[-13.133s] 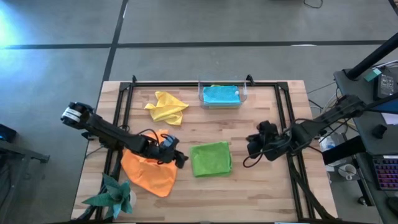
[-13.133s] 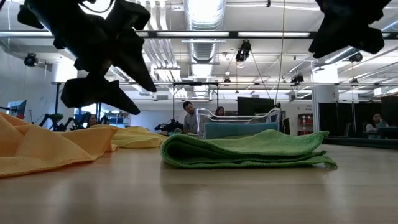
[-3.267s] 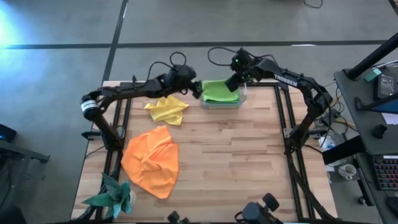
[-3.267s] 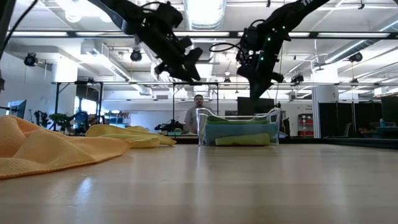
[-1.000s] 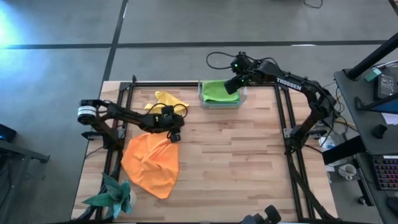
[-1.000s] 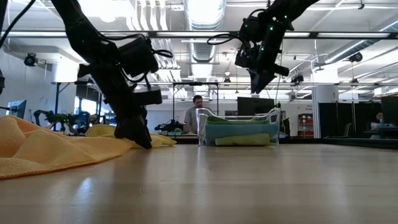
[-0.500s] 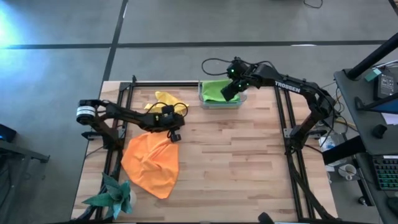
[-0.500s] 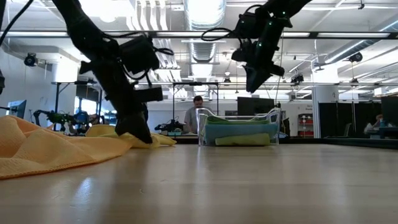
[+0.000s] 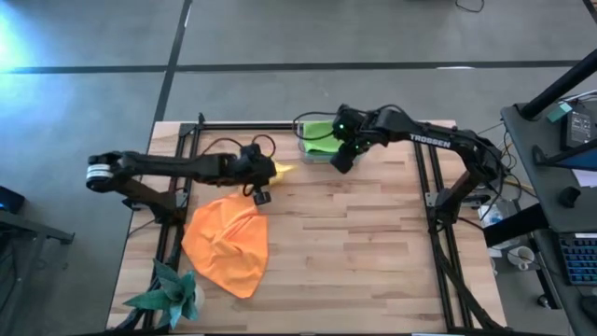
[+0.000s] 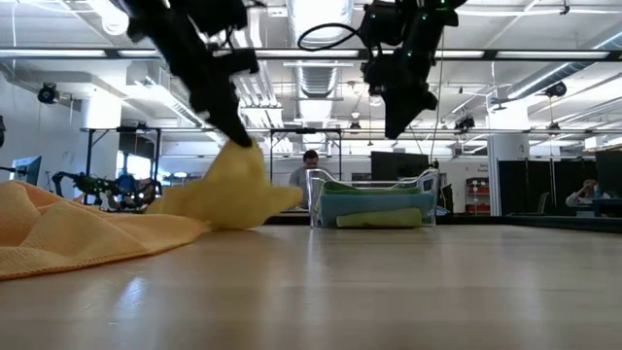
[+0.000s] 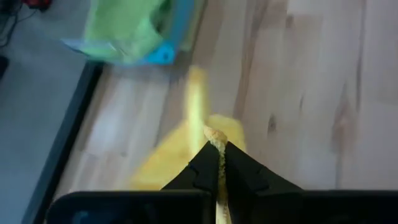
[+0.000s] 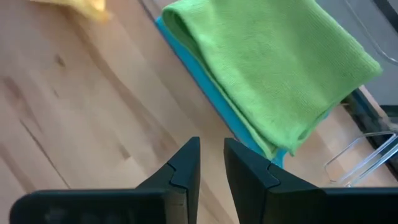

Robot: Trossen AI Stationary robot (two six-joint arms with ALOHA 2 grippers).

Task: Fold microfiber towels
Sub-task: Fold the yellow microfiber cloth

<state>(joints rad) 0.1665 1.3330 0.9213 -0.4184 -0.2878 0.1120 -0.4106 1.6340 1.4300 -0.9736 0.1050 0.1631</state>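
The left gripper (image 11: 217,163) has its fingers pressed together on a corner of the yellow towel (image 10: 228,194), and the cloth hangs straight below the fingertips, its lower folds brushing the table (image 9: 373,243). From above only a yellow tip shows, poking out just past the gripper toward the clear bin (image 10: 374,199). So the towel's long axis runs vertically from the pinch down to the wood, with the loose bulk beneath the fingers and none of it spread flat yet.

Over by the bin, the right gripper (image 12: 211,163) hovers with its fingers slightly apart and nothing between them. The folded green towel (image 12: 267,74) lies just ahead of those fingers, stacked on a blue towel (image 12: 193,74) inside the bin.

The orange towel (image 9: 227,241) lies crumpled on the table, near the left arm's side and well away from the right fingers.

My read: the left arm owns the yellow cloth, and the right gripper is the nearer free one to catch an opposite corner. That corner dangles below and beside the left fingers, so it must come down and across.
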